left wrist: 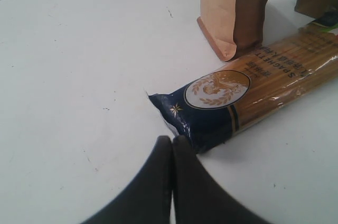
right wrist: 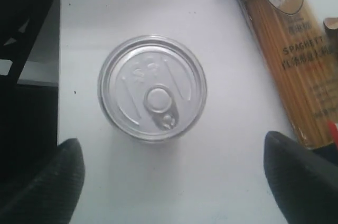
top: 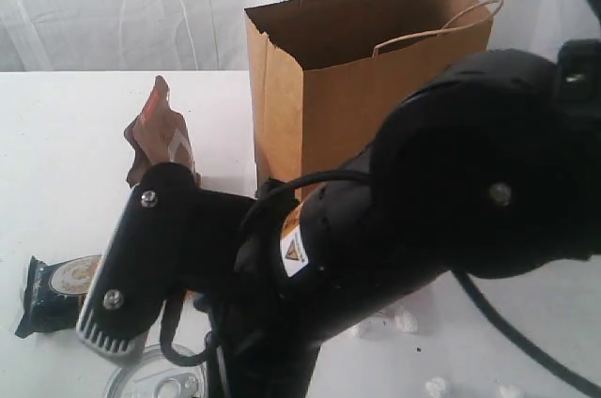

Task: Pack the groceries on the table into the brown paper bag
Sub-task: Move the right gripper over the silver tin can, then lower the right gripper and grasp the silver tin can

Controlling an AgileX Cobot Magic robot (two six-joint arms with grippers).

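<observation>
Starting at the left, we find the left gripper with its fingers pressed together on nothing. It sits well above the table, just short of the dark end of the spaghetti packet, which lies flat. Next along, the brown pouch stands upright just beyond the packet's middle.

Further right, the silver pull-tab can stands upright on the table, tab up, beside the spaghetti packet but apart from it. The right gripper hangs over it with its fingers spread wide, one to either side, and neither touches the can.

We judge the step in hand to be the approach to the can, with no grip made yet. The next move calls for coming down until the pads straddle the can's wall, centring on it, and closing squarely so the smooth metal does not slip.

Right of these in the exterior view, behind the big dark arm, the brown paper bag stands open and upright. From here we cannot see into it, so we cannot tell what, if anything, it already holds.

Once gripped, the can will need lifting well clear of the zigzag rim and the loop handles. Then we would lower it inside rather than drop it, since a knock could tip the bag.
</observation>
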